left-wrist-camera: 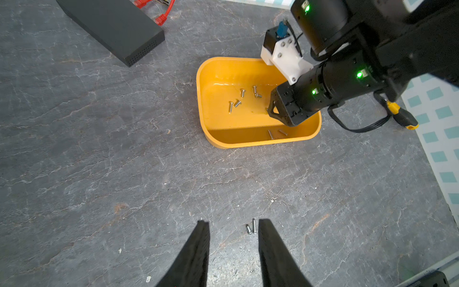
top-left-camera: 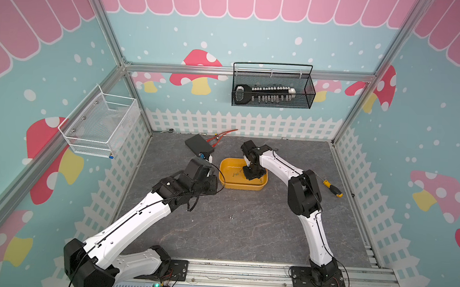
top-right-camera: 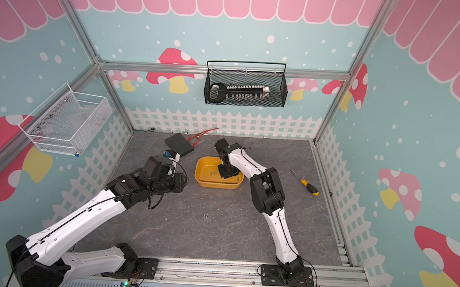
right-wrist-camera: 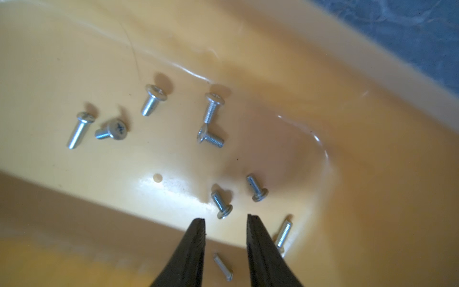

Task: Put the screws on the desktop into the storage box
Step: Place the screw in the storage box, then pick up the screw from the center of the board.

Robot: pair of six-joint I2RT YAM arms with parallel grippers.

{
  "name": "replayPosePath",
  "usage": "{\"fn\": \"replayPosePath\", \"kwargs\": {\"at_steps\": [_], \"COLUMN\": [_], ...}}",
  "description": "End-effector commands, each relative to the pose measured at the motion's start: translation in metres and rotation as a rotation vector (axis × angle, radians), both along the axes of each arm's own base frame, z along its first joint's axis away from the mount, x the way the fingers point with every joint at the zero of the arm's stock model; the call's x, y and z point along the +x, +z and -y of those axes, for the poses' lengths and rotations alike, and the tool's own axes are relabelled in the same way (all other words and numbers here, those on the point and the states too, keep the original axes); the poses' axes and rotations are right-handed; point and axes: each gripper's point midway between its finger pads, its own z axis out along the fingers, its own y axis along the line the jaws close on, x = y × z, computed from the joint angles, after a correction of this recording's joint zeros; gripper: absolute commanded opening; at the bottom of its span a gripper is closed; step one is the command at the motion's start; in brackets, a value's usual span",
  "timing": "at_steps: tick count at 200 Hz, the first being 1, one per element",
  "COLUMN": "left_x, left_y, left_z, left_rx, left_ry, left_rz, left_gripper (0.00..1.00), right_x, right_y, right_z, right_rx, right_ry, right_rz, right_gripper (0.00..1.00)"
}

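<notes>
Counting about nine screws (right-wrist-camera: 211, 139) already in the storage box (left-wrist-camera: 248, 144), where our right gripper (right-wrist-camera: 226, 220) hangs parted over them gripping nothing, we see a loose pair (left-wrist-camera: 254, 225) left on the desktop (left-wrist-camera: 124, 161) nearer than the box, the left gripper (left-wrist-camera: 231, 223) spread empty and pointed at it.

Both top views: even, diffuse overhead light; you see only faint, soft shadows on the desktop (top-left-camera: 245, 232), and straight lines lean outward toward the corners. Right wrist view: white glare streaks the storage box (right-wrist-camera: 323, 149); the screws (right-wrist-camera: 152, 100) cast short soft shadows; the nearest wall blurs out of focus.
</notes>
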Motion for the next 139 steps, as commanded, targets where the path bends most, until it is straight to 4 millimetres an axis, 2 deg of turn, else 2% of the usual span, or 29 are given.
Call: {"fn": "replayPosePath", "kwargs": {"at_steps": [1, 20, 37, 57, 72, 77, 81, 104, 139], "left_x": [-0.011, -0.022, -0.035, -0.05, -0.055, -0.056, -0.057, -0.06, -0.063], "left_y": [-0.012, -0.024, -0.043, -0.074, -0.089, -0.094, -0.098, -0.121, -0.146], "left_z": [0.007, 0.02, 0.037, 0.052, 0.061, 0.061, 0.062, 0.063, 0.069], "left_rx": [-0.008, 0.0, 0.012, 0.027, 0.003, -0.002, -0.004, 0.003, -0.013], "left_ry": [-0.039, -0.072, -0.114, -0.136, -0.13, -0.125, -0.118, -0.086, -0.064], "left_rz": [-0.047, -0.083, -0.143, -0.231, -0.272, -0.285, -0.298, -0.354, -0.412], "left_gripper": [0.37, 0.37, 0.37, 0.37, 0.38, 0.38, 0.39, 0.4, 0.4], "right_x": [0.008, 0.012, 0.011, 0.0, -0.013, -0.015, -0.022, -0.045, -0.073], "right_y": [0.049, 0.089, 0.136, 0.186, 0.213, 0.215, 0.229, 0.252, 0.265], "right_z": [0.002, 0.002, 0.007, 0.018, 0.03, 0.034, 0.038, 0.056, 0.077], "right_rx": [0.031, 0.072, 0.113, 0.146, 0.156, 0.153, 0.168, 0.179, 0.194], "right_ry": [-0.019, -0.038, -0.058, -0.083, -0.102, -0.108, -0.112, -0.137, -0.159], "right_rz": [0.084, 0.163, 0.25, 0.336, 0.382, 0.386, 0.41, 0.455, 0.491], "right_gripper": [0.36, 0.36, 0.37, 0.37, 0.37, 0.37, 0.37, 0.37, 0.37]}}
